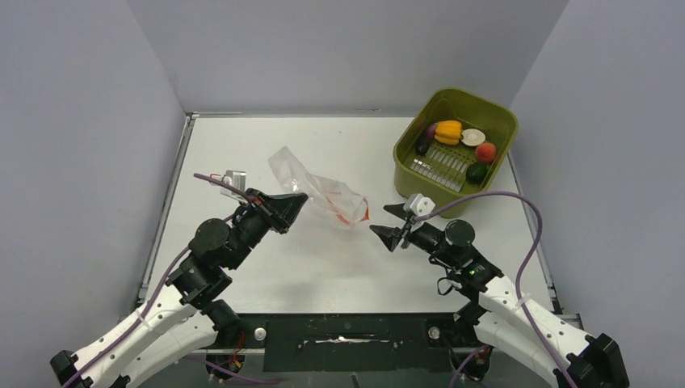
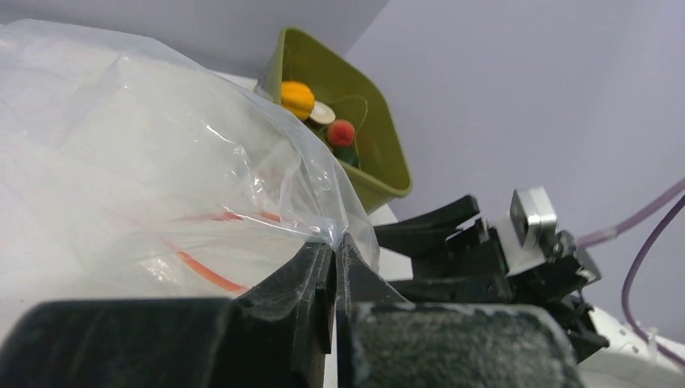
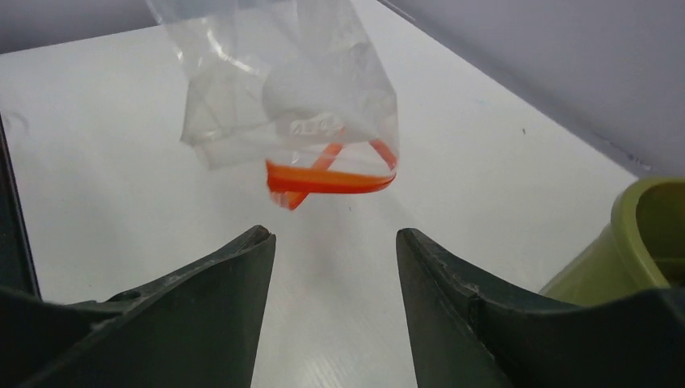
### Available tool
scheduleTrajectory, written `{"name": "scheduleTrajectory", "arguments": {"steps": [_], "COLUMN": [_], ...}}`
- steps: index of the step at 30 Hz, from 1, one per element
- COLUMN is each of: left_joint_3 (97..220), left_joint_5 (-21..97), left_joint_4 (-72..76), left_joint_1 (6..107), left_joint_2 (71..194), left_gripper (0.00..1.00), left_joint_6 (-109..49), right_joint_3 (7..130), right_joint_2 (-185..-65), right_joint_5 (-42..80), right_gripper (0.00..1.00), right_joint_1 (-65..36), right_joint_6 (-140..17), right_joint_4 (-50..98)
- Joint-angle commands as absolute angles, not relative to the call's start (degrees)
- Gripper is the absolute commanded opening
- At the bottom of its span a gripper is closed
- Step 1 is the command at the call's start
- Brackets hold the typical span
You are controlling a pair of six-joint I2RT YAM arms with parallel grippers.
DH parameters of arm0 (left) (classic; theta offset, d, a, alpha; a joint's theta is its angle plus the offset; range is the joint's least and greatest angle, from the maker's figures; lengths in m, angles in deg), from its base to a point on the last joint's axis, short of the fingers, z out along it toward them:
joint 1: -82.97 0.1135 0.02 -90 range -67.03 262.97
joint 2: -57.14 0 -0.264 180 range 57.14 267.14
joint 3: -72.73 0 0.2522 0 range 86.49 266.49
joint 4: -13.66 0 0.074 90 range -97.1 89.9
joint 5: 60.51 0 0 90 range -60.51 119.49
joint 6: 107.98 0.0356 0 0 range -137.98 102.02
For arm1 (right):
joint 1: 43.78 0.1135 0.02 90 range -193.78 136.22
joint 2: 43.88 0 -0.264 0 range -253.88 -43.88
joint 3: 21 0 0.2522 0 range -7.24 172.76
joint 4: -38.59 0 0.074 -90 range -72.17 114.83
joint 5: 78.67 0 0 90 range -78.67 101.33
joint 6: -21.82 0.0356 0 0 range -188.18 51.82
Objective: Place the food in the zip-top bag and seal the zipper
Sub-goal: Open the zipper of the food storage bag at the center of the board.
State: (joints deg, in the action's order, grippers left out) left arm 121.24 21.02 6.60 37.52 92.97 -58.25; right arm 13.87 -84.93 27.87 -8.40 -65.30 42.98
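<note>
My left gripper (image 1: 292,204) is pinched shut on a corner of the zip-top bag (image 1: 319,187). It lifts the bag off the bench (image 1: 323,267), I judge so that the red zipper (image 3: 327,181) at its mouth faces my right gripper (image 1: 389,234), which stands open and empty just short of it. The food (image 1: 456,139) lies in the green basket (image 1: 502,121), none bagged yet.

**Green basket, white table, grey walls**

An olive-green basket (image 1: 416,174) with rounded corners stands upright beyond the right jaws and off to their right, close by them; part of its floor is slotted. From the right wrist its rim (image 3: 638,234) shows just right of the right-hand jaw. From the left wrist the basket (image 2: 380,153) sits ahead of the left jaws. A white table (image 1: 323,259) lies beneath both pairs of jaws. Plain grey walls (image 1: 347,48) close it in beyond the jaws and on either side.
</note>
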Motion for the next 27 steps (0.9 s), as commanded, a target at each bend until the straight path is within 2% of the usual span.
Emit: {"name": "scheduleTrajectory", "arguments": {"steps": [1,6,12,21,27], "left_joint_3": [127.46,128.55,131.08,134.01,133.40], "left_joint_5": [15.87,15.59,17.33,18.51,18.95], "left_joint_4": [8.34,8.60,5.62,-1.55,-1.90], "left_joint_1": [37.27,37.27,37.27,37.29,37.27], "left_joint_2": [92.01,91.19,92.59,93.11,91.94], "left_gripper": [0.00,0.00,0.00,0.00,0.00], "left_joint_6": [-57.16,-58.28,-59.87,-62.71,-64.77], "right_joint_3": [14.82,14.20,12.76,12.05,11.79], "right_joint_2": [-87.08,-91.96,-99.26,-101.54,-102.10], "right_joint_5": [36.54,36.61,27.84,25.81,28.06], "right_gripper": [0.58,0.60,0.60,0.59,0.53], "right_joint_1": [-7.54,-6.97,-3.17,-1.59,-1.17], "right_joint_6": [-82.82,-91.09,-100.21,-104.74,-104.05], "right_joint_4": [61.58,63.89,74.82,78.78,81.88]}}
